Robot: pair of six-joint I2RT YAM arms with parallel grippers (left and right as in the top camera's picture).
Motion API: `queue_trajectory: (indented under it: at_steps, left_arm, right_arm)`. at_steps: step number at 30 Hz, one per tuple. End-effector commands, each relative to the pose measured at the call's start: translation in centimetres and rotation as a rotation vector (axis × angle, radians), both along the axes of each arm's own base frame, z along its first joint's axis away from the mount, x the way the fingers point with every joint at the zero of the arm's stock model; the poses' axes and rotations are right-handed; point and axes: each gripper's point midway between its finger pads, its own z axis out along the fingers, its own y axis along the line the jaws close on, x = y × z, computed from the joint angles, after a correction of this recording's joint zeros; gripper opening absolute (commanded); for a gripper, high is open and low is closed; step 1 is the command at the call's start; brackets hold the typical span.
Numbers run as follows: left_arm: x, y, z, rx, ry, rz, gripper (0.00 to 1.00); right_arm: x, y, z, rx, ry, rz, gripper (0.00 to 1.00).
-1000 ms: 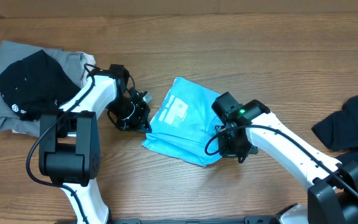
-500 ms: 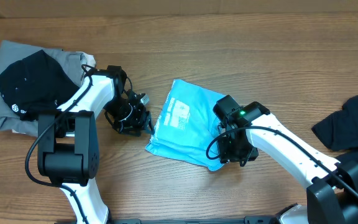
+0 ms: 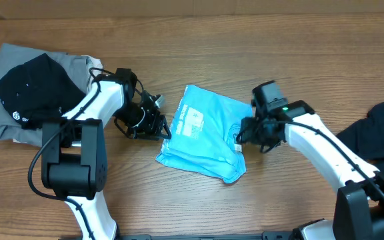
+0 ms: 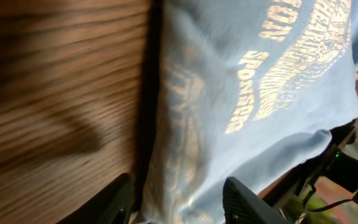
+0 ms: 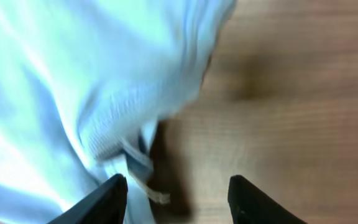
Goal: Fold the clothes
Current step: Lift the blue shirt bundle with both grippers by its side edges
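The left gripper (image 3: 157,124) sits at the left edge of the light-blue T-shirt (image 3: 202,133). Its fingers (image 4: 246,199) stand spread apart. In the left wrist view the shirt's folded edge lies between them on the wood, and nothing is pinched. The right gripper (image 3: 244,135) is at the shirt's right edge, and its fingers (image 5: 109,198) are likewise parted. Between them are bare wood and a loose bit of hem (a small tag or tape end hangs there), with no cloth clamped. Whether either gripper brushes the fabric cannot be told from these views.

The T-shirt lies near the middle of the table (image 3: 245,53), folded into a rough rectangle and tilted. Its lower right corner is rumpled and a pale printed panel shows on its left half. Up close the lettering seems to read through the cloth in a yellowish tone, too blurred to read with confidence.

Four garments are in sight. One is the light-blue shirt. A grey garment (image 3: 9,57) lies at the far left with a black garment (image 3: 32,90) on top of it. A dark garment (image 3: 379,130) is at the right edge, well apart from the shirt. There are two arms, with one gripper each.
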Motion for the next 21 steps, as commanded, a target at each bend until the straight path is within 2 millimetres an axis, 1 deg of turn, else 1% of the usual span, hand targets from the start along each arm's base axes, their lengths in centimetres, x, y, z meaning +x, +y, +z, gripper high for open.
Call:
queue_trajectory:
  at_steps: [1, 3, 5, 6, 8, 9, 10, 12, 13, 14, 16, 18, 19, 21]
  left_arm:
    - [-1.6, -2.2, 0.1, -0.015, -0.015, -0.086, 0.46]
    - [-2.3, -2.3, -0.5, 0.046, -0.017, -0.131, 0.34]
    - [-2.7, -1.9, -1.0, 0.116, -0.012, -0.157, 0.23]
    - [-3.0, -1.7, -1.2, 0.145, -0.006, -0.165, 0.19]
    - [-3.4, -1.5, -1.3, 0.169, 0.004, -0.179, 0.14]
    - [-3.5, -1.3, -1.4, 0.181, 0.009, -0.182, 0.12]
    - [-3.6, -1.2, -1.4, 0.188, 0.014, -0.184, 0.09]
    - [-3.7, -0.7, -1.4, 0.209, 0.021, -0.184, 0.04]
    - [-3.8, -0.5, -1.5, 0.219, 0.023, -0.184, 0.04]
    - [-3.8, -0.2, -1.5, 0.23, 0.027, -0.179, 0.04]
    - [-3.8, 0.5, -1.6, 0.252, 0.036, -0.176, 0.04]
    - [-3.9, 1.5, -1.7, 0.291, 0.042, -0.174, 0.04]
    - [-3.9, 1.9, -1.8, 0.307, 0.045, -0.174, 0.04]
    - [-3.9, 2.7, -1.9, 0.334, 0.051, -0.172, 0.04]
  right_arm:
    - [1.4, 0.7, 0.9, 0.066, -0.061, -0.009, 0.56]
    - [2.0, 0.9, 0.9, 0.07, -0.08, -0.008, 0.56]
    - [2.1, 1.0, 0.3, 0.068, -0.073, -0.007, 0.55]
    - [2.1, 1.0, -0.2, 0.064, -0.061, -0.008, 0.55]
    - [2.1, 1.0, -1.5, 0.057, -0.037, -0.008, 0.55]
    - [2.2, 1.0, -2.3, 0.053, -0.026, -0.008, 0.52]
    - [2.4, 1.0, -3.0, 0.052, -0.022, -0.008, 0.48]
    - [2.8, 1.2, -4.2, 0.048, -0.015, -0.005, 0.36]
    - [3.0, 1.2, -4.6, 0.048, -0.013, -0.006, 0.34]
    - [3.1, 1.2, -4.9, 0.047, -0.01, -0.007, 0.31]
    - [3.3, 1.0, -5.1, 0.045, -0.016, -0.011, 0.19]
    - [4.1, 0.3, -5.0, 0.022, -0.045, -0.024, 0.06]
    - [4.7, -0.5, -5.0, -0.003, -0.067, -0.042, 0.04]
    - [5.7, -1.4, -4.8, -0.019, -0.099, -0.069, 0.04]
